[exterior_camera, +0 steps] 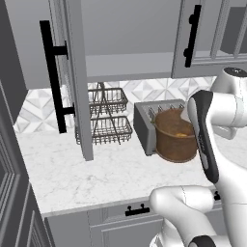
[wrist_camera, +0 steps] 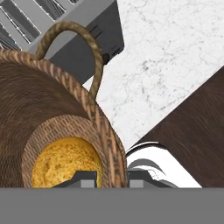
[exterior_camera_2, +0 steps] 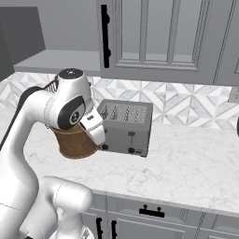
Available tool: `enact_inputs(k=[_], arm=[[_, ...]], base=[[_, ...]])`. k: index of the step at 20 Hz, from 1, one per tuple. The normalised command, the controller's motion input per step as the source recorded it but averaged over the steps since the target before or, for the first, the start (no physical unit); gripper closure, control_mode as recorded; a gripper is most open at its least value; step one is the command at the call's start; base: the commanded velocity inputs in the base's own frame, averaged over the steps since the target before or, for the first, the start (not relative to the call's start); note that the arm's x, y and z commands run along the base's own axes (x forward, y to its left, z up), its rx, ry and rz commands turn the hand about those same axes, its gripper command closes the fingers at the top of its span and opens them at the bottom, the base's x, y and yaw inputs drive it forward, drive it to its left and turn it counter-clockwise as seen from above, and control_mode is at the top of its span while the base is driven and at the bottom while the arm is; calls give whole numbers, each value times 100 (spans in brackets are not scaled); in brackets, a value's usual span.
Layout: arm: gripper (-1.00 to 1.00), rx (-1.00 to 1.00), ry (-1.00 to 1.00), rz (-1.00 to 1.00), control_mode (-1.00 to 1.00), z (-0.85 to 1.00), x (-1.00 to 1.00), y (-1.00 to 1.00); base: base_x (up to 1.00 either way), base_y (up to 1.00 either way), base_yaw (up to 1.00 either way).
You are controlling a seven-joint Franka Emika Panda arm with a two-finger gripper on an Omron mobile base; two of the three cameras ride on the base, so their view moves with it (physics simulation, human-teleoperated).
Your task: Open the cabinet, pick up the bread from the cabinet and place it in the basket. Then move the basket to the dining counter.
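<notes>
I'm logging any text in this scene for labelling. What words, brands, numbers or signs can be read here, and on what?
None can be read.
Toaster: small dark knobs and a lever on its front, no legible marks.
Basket, bread, cabinet doors, wire rack and counter: no lettering on any of them.

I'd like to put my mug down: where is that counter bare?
Bare marble lies in front of the wire rack, below the open cabinet door. More lies right of the toaster, toward the counter's front edge. It is crowded where the basket touches the toaster and the gripper grips its rim.
</notes>
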Motion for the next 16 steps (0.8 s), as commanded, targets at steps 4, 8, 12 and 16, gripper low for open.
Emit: enact_inputs(k=[4,8,12,16], arm=[[100,0,0,0,100,0,0,0],[100,0,0,0,100,0,0,0],[100,0,0,0,100,0,0,0],[100,0,0,0,100,0,0,0]], base=[[-8,0,0],[-51,-42,-6],[-57,-84,-34],[-43,-84,-57]])
